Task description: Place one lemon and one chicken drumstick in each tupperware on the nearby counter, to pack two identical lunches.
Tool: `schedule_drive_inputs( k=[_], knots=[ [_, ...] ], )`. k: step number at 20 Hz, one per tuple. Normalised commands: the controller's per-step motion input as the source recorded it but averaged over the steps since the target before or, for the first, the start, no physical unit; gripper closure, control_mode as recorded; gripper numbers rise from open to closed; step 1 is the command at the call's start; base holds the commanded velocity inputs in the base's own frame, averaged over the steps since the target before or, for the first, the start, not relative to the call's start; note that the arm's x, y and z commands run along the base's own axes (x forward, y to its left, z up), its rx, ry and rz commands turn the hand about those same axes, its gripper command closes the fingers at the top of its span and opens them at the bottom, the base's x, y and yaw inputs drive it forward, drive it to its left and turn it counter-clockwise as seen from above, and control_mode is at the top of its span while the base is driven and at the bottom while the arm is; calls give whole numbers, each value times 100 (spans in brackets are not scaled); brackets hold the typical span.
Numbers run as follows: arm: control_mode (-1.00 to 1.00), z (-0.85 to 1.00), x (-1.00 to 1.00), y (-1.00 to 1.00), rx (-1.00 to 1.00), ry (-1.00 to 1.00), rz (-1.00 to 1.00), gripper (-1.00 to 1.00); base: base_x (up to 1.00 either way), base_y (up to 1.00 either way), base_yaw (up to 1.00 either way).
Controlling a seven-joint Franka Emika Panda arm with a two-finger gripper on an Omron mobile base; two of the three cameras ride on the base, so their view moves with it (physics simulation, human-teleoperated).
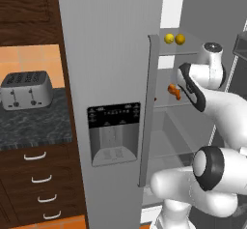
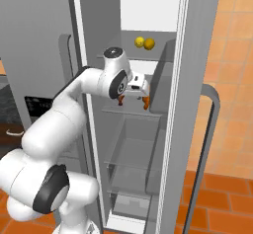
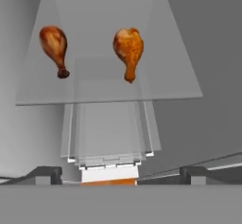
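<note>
Two browned chicken drumsticks lie on a clear glass fridge shelf (image 3: 165, 83), the darker drumstick (image 3: 54, 47) near its left edge and the paler, golden drumstick (image 3: 128, 50) near its middle, well apart from each other. One shelf higher, two small yellow lemons (image 2: 144, 43) sit side by side, nearly touching. My jaws (image 3: 113, 173) stand wide apart and grip nothing, hovering above the drumstick shelf with the golden one most nearly ahead.

My worries, as I judge them: each drumstick is tapered and glossy, so closing on the thin bone end could let it pivot or squirt out sideways; closing over the fat end is safer. Coming down too steeply may knock my fingertips on the glass and shove the meat toward the back edge. My white forearm (image 2: 74, 99) passes close to the open grey fridge door (image 1: 108, 78), so a wide swing outward could clip it. The dark speckled stone surface (image 1: 34, 121) with the silver toaster (image 1: 26, 89) lies far left, a long carry.
</note>
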Motion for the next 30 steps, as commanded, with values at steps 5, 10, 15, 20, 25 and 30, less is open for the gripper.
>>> schedule_drive_inputs(
  k=[5, 10, 15, 20, 25, 30],
  knots=[
    [-100, -43, 64, -38, 0, 0, 0, -100, 0, 0, 0],
    [-100, -28, 74, -9, 0, 0, 0, -100, 0, 0, 0],
    [-100, -26, 59, -13, 0, -1, 0, -100, 0, 0, 0],
    [-100, -31, 66, -7, 0, 0, 0, -100, 0, 0, 0],
    [-100, -28, 54, -4, 0, 0, 0, -100, 0, 0, 0],
    [-100, -29, 34, -20, 0, 0, 0, -100, 0, 0, 0]
  ],
)
